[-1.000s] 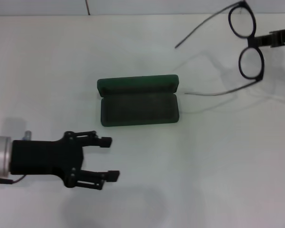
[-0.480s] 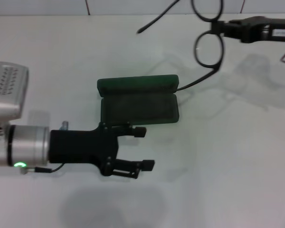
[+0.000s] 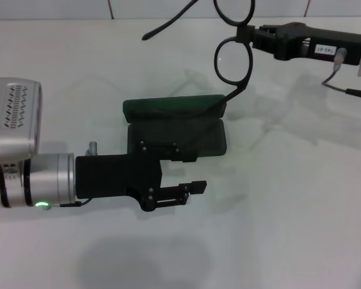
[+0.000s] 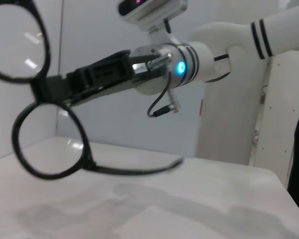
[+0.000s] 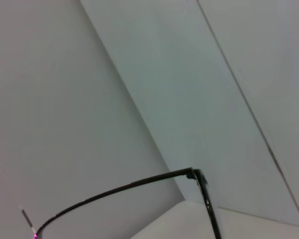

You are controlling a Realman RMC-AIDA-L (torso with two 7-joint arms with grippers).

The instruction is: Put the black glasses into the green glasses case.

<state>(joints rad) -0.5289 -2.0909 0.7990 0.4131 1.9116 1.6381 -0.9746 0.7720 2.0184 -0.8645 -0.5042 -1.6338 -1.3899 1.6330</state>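
The black glasses point(image 3: 233, 54) are being held in the air by the right claw point(image 3: 257, 37), which is being extended from the right side of the head view and is pinched shut on the bridge between the two lenses. The frame is being carried upright on its side, one lens above the other. The temple arms are unfolded and are pointing toward the robot's left; the nearer one is being seen to cross the far right corner of the green glasses case point(image 3: 174, 127) and run on over the case, though whether it is touching the lid cannot be told. In the left wrist view the black glasses point(image 4: 50, 144) are being shown with the right claw point(image 4: 65, 89) clamped on the bridge, one temple arm trailing over the white table point(image 4: 189, 204). In the right wrist view only a thin temple arm and a hinge corner of the black glasses point(image 5: 199, 179) are being shown against a pale wall.

The green glasses case is lying open on the table point(image 3: 289, 211), its lid folded back on the far side and its dark lining facing up.

The left claw point(image 3: 189, 171) is being held low at the near edge of the case, its fingers spread apart and nothing being gripped; the upper finger is overlapping the case's near rim.
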